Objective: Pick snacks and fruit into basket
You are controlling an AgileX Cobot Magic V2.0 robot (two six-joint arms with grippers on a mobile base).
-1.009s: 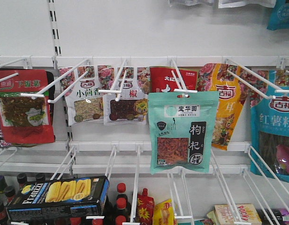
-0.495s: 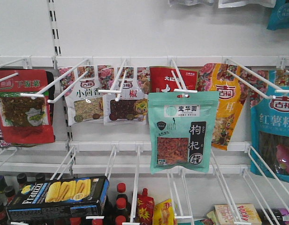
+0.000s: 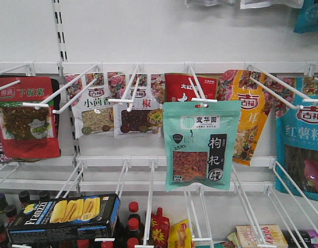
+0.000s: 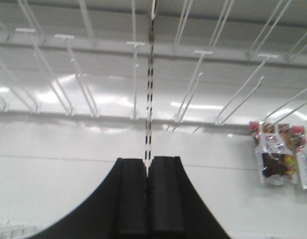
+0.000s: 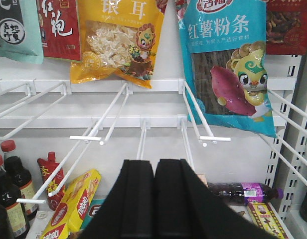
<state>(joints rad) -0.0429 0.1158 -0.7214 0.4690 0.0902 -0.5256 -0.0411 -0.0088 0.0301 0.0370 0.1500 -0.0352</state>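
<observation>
A mint-green pouch (image 3: 202, 145) with a window of red berries hangs from a white peg hook at the middle of the front view. Its corner (image 5: 16, 30) shows at the top left of the right wrist view. A black-and-blue box picturing yellow corn (image 3: 63, 217) lies at the bottom left of the front view. My left gripper (image 4: 147, 167) is shut and empty, facing bare white hooks and a wall. My right gripper (image 5: 154, 169) is shut and empty, below the hanging pouches. The fruit and the basket are out of view.
White peg hooks (image 3: 74, 88) stick out toward me across the rack. A red pouch (image 3: 27, 118), spice packets (image 3: 117, 106), an orange-yellow pouch (image 5: 118, 40) and a blue sweet-potato noodle pouch (image 5: 228, 62) hang nearby. Sauce bottles (image 5: 14, 184) and a yellow box (image 5: 76, 204) stand on the lower shelf.
</observation>
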